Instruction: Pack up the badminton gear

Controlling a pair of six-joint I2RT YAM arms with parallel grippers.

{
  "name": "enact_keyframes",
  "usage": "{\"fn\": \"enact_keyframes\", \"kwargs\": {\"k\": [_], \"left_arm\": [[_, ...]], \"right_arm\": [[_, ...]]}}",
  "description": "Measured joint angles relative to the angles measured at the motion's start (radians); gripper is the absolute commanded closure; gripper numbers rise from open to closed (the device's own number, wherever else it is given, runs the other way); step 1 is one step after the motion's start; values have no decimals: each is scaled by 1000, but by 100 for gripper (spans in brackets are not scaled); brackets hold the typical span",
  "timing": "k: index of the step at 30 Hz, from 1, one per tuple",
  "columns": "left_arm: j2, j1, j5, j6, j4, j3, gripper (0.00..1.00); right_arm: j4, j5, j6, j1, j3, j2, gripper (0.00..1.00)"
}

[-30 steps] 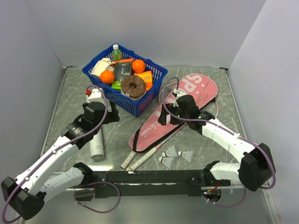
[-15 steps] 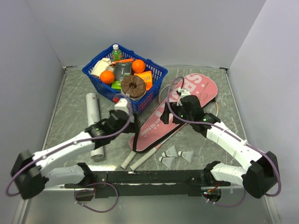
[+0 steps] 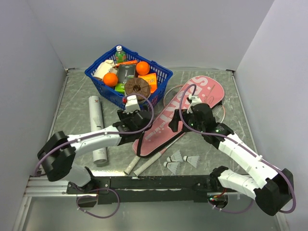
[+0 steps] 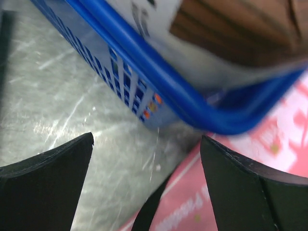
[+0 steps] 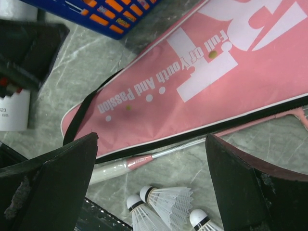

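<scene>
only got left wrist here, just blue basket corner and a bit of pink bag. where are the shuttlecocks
Observer: All three shuttlecocks lie bunched on the table toward its near edge, just off the narrow end of the pink bag.
Operator: ok and the tube
Observer: The white tube lies flat on the left side of the table, lengthwise toward the near edge.
Operator: right pincer got anything
Observer: No. The right pincer is open and empty, over the bag's narrow half.
</scene>
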State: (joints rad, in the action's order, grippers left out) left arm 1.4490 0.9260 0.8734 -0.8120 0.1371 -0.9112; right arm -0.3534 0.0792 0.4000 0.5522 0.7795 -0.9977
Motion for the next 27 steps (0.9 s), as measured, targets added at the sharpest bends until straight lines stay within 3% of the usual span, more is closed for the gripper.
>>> {"fn": "enact_keyframes", "kwargs": {"k": [6, 14, 21, 27], "left_arm": [[133, 0, 156, -39, -93, -53, 1], [318, -11, 253, -21, -224, -114, 1], [396, -51, 262, -77, -219, -210, 0], [402, -158, 229, -109, -217, -217, 1]], "right_arm": [[-1, 23, 0, 0, -1, 0, 0], [3, 61, -2, 0, -6, -1, 0], [8, 100, -2, 2, -40, -3, 0], [10, 119, -5, 11, -49, -10, 0]]}}
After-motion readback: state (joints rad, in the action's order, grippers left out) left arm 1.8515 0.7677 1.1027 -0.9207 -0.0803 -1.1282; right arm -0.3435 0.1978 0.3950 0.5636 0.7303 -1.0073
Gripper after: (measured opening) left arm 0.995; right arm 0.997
